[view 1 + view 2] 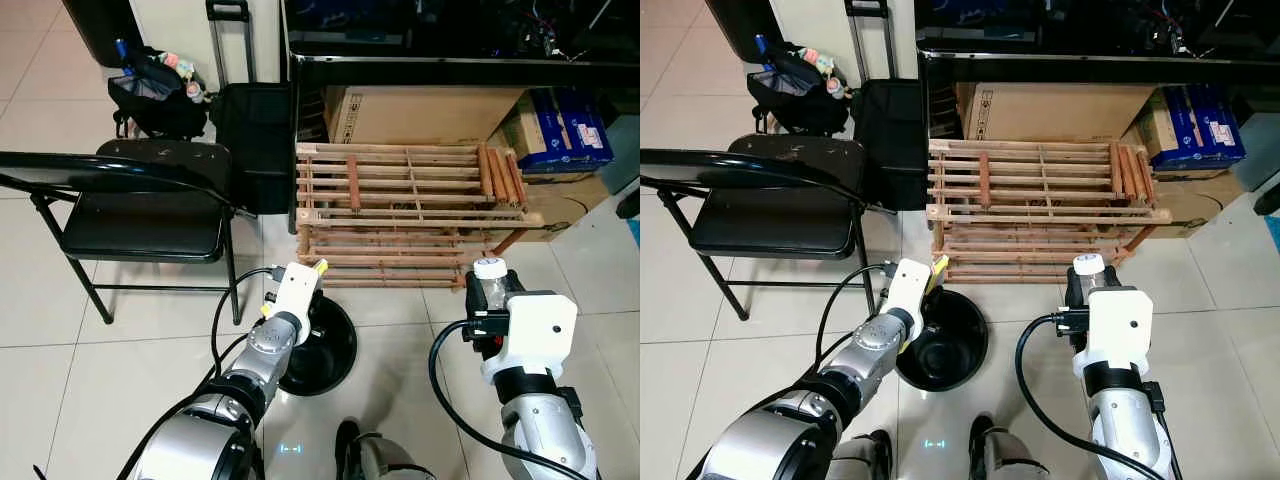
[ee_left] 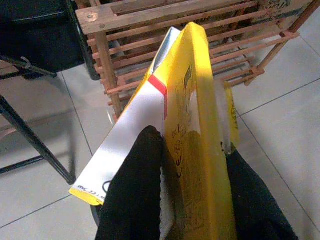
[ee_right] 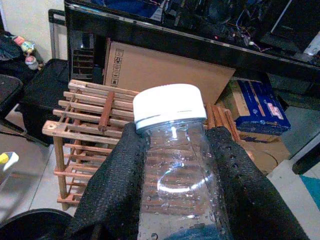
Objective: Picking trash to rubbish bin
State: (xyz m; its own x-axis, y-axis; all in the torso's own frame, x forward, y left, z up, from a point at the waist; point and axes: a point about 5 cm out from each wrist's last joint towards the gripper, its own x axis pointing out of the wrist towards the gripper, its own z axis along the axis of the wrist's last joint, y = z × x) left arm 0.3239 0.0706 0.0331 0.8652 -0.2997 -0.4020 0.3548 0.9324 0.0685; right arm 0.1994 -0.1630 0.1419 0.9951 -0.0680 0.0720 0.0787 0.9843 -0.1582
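Note:
My left gripper [image 2: 192,172] is shut on a flattened yellow and white carton [image 2: 195,115], whose yellow tip [image 1: 320,266] pokes out over the far rim of the black rubbish bin [image 1: 335,345] on the floor. To the right of the bin, my right gripper [image 3: 175,165] is shut on a clear plastic bottle [image 3: 175,170] with a white cap [image 1: 489,267], held upright. The bottle looks empty, with drops inside.
A wooden slatted rack [image 1: 405,215] stands just behind the bin, with cardboard boxes [image 1: 420,112] under a dark table behind it. A black folding chair [image 1: 140,210] is to the left, a black suitcase [image 1: 255,140] and a bag [image 1: 155,95] beyond. My feet [image 1: 375,455] show below.

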